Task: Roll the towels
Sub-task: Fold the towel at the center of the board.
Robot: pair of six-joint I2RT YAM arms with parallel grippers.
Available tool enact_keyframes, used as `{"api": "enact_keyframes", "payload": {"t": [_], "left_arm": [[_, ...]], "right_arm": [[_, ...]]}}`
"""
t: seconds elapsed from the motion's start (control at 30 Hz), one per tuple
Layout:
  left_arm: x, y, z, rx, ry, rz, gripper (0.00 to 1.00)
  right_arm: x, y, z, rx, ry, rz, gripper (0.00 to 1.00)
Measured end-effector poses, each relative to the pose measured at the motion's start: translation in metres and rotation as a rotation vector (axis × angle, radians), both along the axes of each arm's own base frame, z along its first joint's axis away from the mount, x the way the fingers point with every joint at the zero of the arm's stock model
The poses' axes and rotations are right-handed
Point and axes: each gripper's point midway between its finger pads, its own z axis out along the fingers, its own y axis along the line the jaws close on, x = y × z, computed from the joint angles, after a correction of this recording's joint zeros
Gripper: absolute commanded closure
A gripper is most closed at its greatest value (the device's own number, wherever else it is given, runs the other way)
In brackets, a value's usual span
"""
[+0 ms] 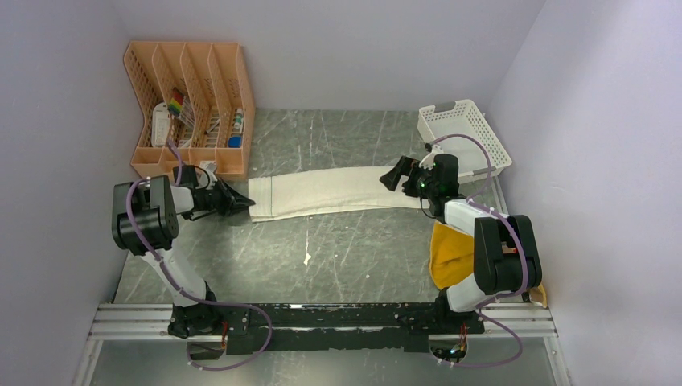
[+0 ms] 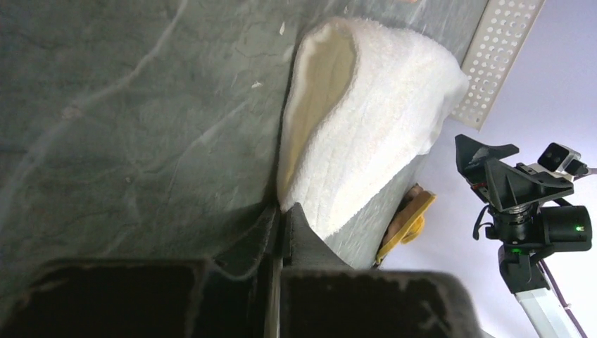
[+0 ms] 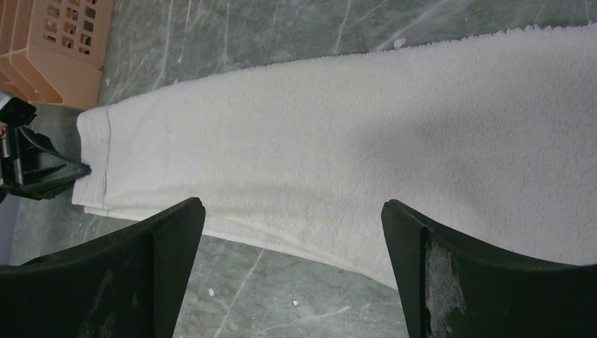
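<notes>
Slippage: left fingers [image 1: 238, 203], pressed together at frame-left end of cream towel [image 1: 338, 193], may lose it; right fingers [image 3: 172, 243] spread, holding nothing

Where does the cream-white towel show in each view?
Top external: the cream-white towel stretches across mid-frame.
Left wrist: towel upper centre, seen end-on.
Right wrist: towel fills most of the frame.
Shared landmark: the left gripper at the towel's end, in all three.
</notes>
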Motion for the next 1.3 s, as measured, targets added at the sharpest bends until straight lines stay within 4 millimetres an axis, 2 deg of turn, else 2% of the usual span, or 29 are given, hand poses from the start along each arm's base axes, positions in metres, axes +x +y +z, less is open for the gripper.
{"api": "enact_keyframes", "payload": {"t": [0.23,0.37,0.5,0.63,0.77,0.9,1.03,1.17,1.3], "left_arm": [[0.001,0.009,0.002,0.072,-0.003,0.025,0.93],[-0.002,0.027,0.007,0.209,0.000,0.062,0.93],[-0.009,0.047,0.025,0.356,-0.015,0.107,0.93],[-0.020,0.076,0.045,0.519,-0.008,0.201,0.93],[-0.038,0.116,0.048,0.684,0.079,0.341,0.93],[-0.064,0.159,0.048,0.863,0.220,0.482,0.93],[-0.078,0.191,0.064,1.016,0.277,0.586,0.93],[-0.078,0.202,0.083,1.067,0.254,0.632,0.93],[-0.062,0.195,0.092,1.013,0.231,0.597,0.93]], "right_arm": [[-0.003,0.000,-0.003,-0.008,0.013,0.008,0.01],[-0.004,0.001,-0.003,-0.012,0.014,0.015,0.01],[-0.005,0.002,-0.003,-0.013,0.012,0.024,0.01],[-0.008,0.008,-0.004,-0.016,0.020,0.039,0.01],[-0.008,0.017,-0.005,-0.035,0.043,0.056,0.01],[0.000,0.025,0.004,-0.052,0.036,0.065,0.01],[0.005,0.029,0.011,-0.061,0.024,0.066,0.01],[0.004,0.030,0.007,-0.071,0.039,0.061,0.02],[0.001,0.030,-0.001,-0.082,0.076,0.059,0.02]]}}
